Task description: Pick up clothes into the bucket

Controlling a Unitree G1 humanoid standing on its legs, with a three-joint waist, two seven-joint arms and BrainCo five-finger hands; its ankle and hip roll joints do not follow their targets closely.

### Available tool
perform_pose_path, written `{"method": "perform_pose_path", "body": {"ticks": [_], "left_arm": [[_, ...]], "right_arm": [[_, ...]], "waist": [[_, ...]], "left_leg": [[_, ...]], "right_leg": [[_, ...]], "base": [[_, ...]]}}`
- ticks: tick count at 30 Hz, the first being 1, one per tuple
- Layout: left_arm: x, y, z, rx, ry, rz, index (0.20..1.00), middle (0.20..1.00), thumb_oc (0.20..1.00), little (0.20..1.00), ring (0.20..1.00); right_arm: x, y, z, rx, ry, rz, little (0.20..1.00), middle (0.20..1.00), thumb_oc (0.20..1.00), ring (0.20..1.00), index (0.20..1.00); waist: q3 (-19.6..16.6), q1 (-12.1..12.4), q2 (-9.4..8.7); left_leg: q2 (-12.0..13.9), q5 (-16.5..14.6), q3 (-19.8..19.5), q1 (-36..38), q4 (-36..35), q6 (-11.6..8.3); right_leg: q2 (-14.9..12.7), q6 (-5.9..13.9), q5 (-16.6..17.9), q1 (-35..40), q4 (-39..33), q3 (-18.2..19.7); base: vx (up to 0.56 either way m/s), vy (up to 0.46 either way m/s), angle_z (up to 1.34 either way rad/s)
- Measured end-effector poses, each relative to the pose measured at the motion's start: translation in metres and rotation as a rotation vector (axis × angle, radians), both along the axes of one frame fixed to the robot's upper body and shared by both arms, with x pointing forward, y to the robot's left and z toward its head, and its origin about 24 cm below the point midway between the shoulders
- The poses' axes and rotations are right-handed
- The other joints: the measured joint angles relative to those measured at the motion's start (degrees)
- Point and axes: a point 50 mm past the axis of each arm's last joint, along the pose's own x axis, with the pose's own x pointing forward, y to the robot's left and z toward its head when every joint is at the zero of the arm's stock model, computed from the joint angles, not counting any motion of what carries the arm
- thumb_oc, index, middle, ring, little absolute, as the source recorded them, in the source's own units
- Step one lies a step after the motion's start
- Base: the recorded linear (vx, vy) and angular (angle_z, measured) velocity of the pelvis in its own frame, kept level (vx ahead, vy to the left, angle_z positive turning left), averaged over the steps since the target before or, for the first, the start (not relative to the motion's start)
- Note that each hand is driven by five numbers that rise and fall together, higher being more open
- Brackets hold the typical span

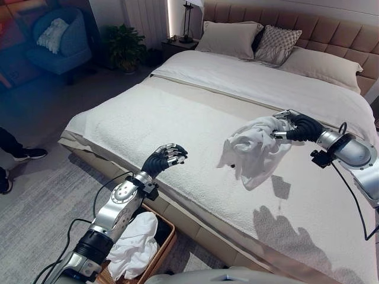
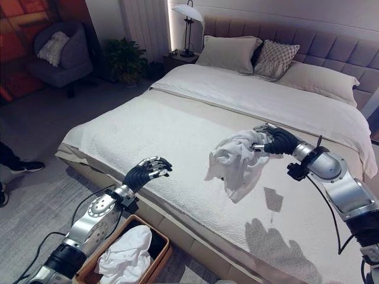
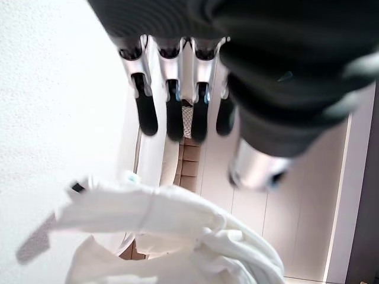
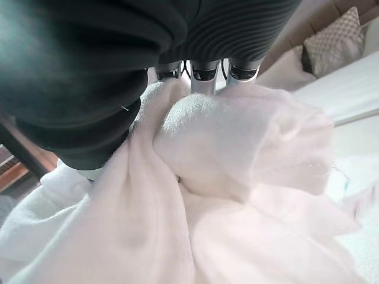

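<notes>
Below the right hand [image 1: 291, 127] the white shirt [image 1: 254, 151] hung loose, fingers clamped on one bunch; trailing folds could miss the basket [image 2: 155, 263].

A wide bed [image 1: 177, 124] with a white textured cover and a tan tufted headboard [image 1: 308, 26]; two beige pillows [image 1: 228, 38] and a patterned cushion [image 1: 277, 44] lie against the headboard; a lamp [image 2: 188, 23] stands on a dark nightstand [image 1: 176, 46] beside the bed; a potted plant [image 1: 125, 47] nearby; a blue armchair [image 1: 62, 44] holds a pale cushion [image 1: 52, 34]; a person's dark shoes [image 1: 28, 155] rest on the grey carpet [image 1: 41, 207].
</notes>
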Motion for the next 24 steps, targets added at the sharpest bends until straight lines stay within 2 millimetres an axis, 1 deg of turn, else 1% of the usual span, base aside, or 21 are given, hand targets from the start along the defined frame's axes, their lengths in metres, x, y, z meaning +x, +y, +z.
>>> {"method": "perform_pose_path", "body": {"ticks": [5,10,12,16,20,24], "left_arm": [[0.000,0.000,0.000,0.017,-0.005,0.000,1.000,1.000,1.000,1.000,1.000],[0.001,0.001,0.001,0.152,-0.055,-0.009,1.000,1.000,1.000,1.000,1.000],[0.001,-0.002,0.007,0.214,-0.107,-0.018,1.000,1.000,1.000,1.000,1.000],[0.005,-0.011,0.026,0.319,-0.243,-0.039,1.000,1.000,1.000,1.000,1.000],[0.010,-0.018,0.043,0.391,-0.353,-0.053,1.000,1.000,1.000,1.000,1.000],[0.015,-0.024,0.053,0.443,-0.419,-0.066,1.000,1.000,1.000,1.000,1.000]], "right_arm": [[0.000,0.000,0.000,0.000,-0.001,0.001,0.200,0.200,0.200,0.200,0.200],[0.000,0.002,0.001,-0.022,-0.009,0.009,0.200,0.200,0.200,0.200,0.200],[-0.001,0.005,0.002,-0.031,-0.012,0.023,0.200,0.200,0.200,0.200,0.200],[-0.002,0.008,0.000,-0.024,0.015,0.050,0.200,0.200,0.200,0.200,0.200],[-0.005,0.022,-0.004,0.005,0.058,0.127,0.200,0.200,0.200,0.200,0.200],[-0.006,0.034,-0.004,0.022,0.077,0.191,0.200,0.200,0.200,0.200,0.200]], "waist": [[0.0,0.0,-0.01],[0.2,0.0,-0.03],[0.4,0.1,-0.12],[1.2,0.3,-0.34],[1.7,0.2,-0.55],[1.9,0.1,-0.90]], "left_leg": [[0.0,0.0,0.0,0.0,-0.2,0.00],[0.0,0.0,0.0,0.0,-0.3,0.00],[0.0,0.0,0.0,0.0,-0.4,-0.01],[-0.1,0.0,-0.1,-0.1,-0.4,-0.01],[-0.1,0.0,-0.2,-0.1,-0.4,-0.02],[-0.1,0.0,-0.7,-0.1,-0.4,-0.02]], "right_leg": [[0.0,0.08,0.0,0.0,-0.2,0.0],[0.0,0.09,0.0,0.0,-0.4,-0.1],[0.0,0.19,0.1,0.1,-0.7,-0.1],[0.0,0.18,0.2,0.2,-0.8,-0.2],[0.0,0.18,0.2,0.2,-0.8,-0.3],[0.0,0.18,0.2,0.4,-0.8,-0.4]], "base": [[0.00,0.000,0.00],[0.00,0.000,0.00],[0.00,0.000,0.00],[0.00,0.000,0.00],[0.00,0.000,0.00],[0.00,-0.004,0.03]]}}
